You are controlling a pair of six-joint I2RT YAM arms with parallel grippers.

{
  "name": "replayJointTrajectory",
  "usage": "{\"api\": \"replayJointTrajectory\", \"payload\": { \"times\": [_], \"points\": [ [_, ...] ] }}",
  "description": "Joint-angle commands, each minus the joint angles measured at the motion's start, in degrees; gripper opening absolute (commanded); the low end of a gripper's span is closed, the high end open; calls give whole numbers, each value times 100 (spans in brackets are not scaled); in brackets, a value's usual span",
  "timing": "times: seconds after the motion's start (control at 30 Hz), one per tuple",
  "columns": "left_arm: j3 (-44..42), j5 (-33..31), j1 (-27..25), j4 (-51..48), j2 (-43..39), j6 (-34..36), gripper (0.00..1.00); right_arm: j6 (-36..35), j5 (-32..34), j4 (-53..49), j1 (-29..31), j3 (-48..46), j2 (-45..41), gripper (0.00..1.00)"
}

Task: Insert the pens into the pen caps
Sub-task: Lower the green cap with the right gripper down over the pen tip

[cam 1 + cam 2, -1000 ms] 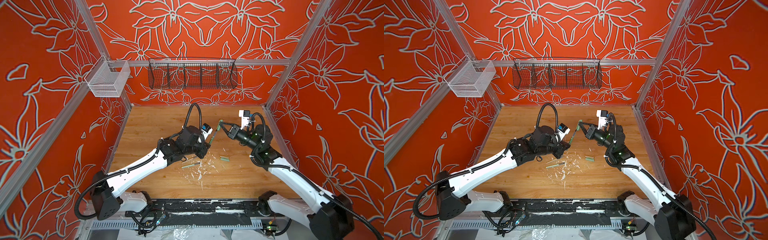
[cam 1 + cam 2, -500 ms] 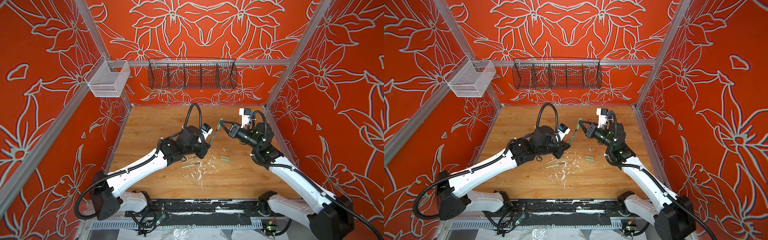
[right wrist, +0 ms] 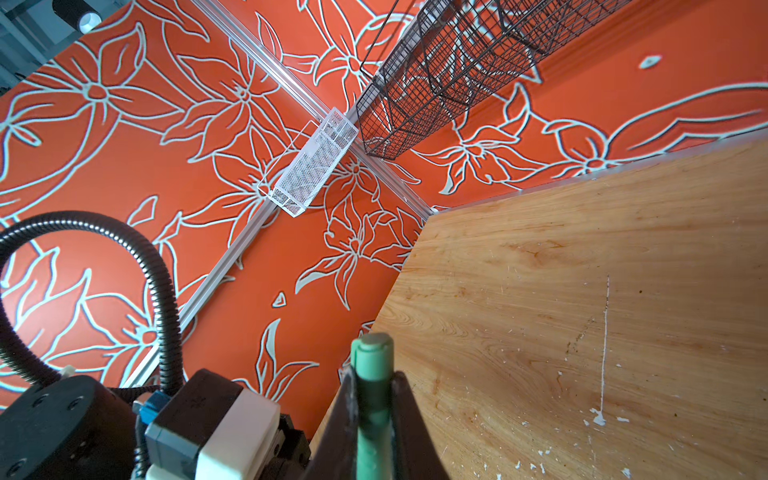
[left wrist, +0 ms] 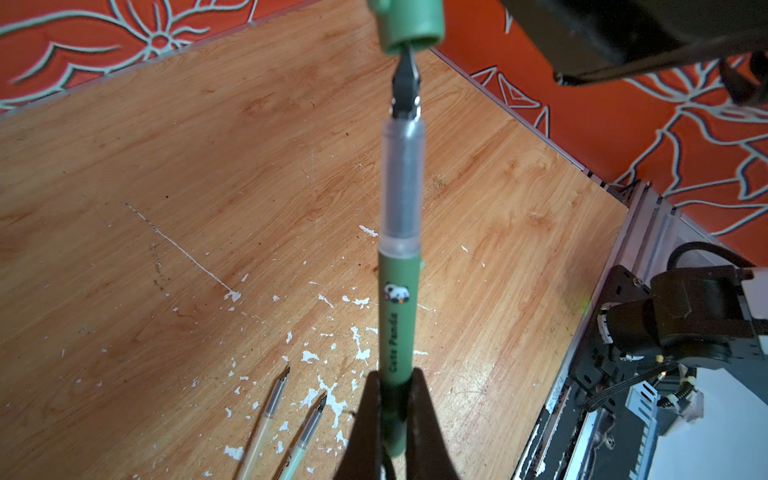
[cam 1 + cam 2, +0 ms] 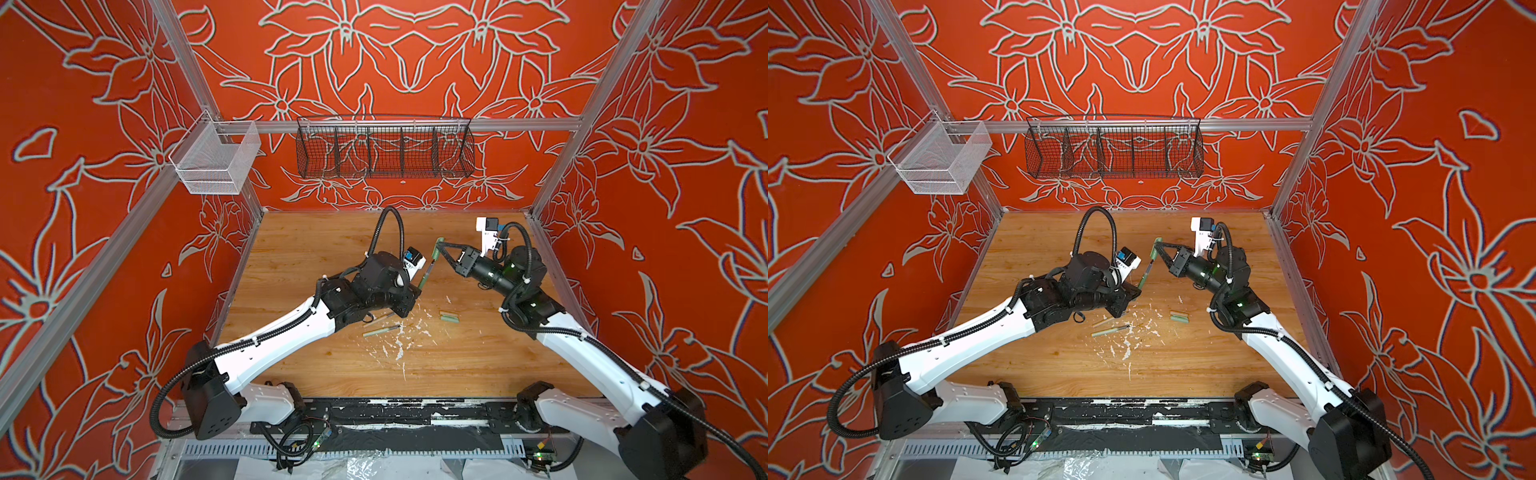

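My left gripper (image 4: 395, 399) is shut on the lower barrel of the dark green pen (image 4: 401, 291), which points up and away over the table. My right gripper (image 3: 372, 399) is shut on the dark green pen cap (image 3: 372, 365). In the left wrist view the pen's dark nib just enters the open mouth of the cap (image 4: 409, 20). Both top views show pen (image 5: 427, 274) (image 5: 1146, 272) and cap (image 5: 437, 245) (image 5: 1156, 247) in line above mid-table. A beige pen (image 4: 270, 411) and a mint pen (image 4: 309, 424) lie on the wood beside my left gripper.
Two loose caps (image 5: 449, 316) lie side by side on the wooden table (image 5: 332, 249), right of white paint flecks (image 5: 399, 345). A black wire basket (image 5: 384, 149) and a white mesh basket (image 5: 216, 162) hang on the walls. Red walls close in three sides.
Both arms stay almost still. The cap in my right gripper has come slightly closer to the pen's tip.
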Motion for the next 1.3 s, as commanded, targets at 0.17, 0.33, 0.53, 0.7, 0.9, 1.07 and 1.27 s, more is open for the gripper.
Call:
{"api": "replayJointTrajectory", "payload": {
  "times": [0.17,0.33,0.53,0.7,0.9,1.07,1.27],
  "points": [
    [9,-108,-34,127,-42,66,0,-121,109,-231,51,-89,-171,7],
    [-20,-47,-37,119,-105,52,0,-333,315,-451,51,-18,-242,7],
    [-37,-113,-36,142,-140,40,0,-66,39,-43,89,-54,-14,7],
    [-5,-135,-37,198,-89,30,0,0,49,109,161,-160,-14,7],
    [-2,-220,-41,244,-84,13,0,175,156,321,200,-339,-112,7],
    [-20,-317,-32,285,-109,-13,0,88,185,147,214,-372,-140,7],
    [-64,-454,-41,290,-151,-16,0,-59,235,-135,218,-313,-254,7]
  ]
}}
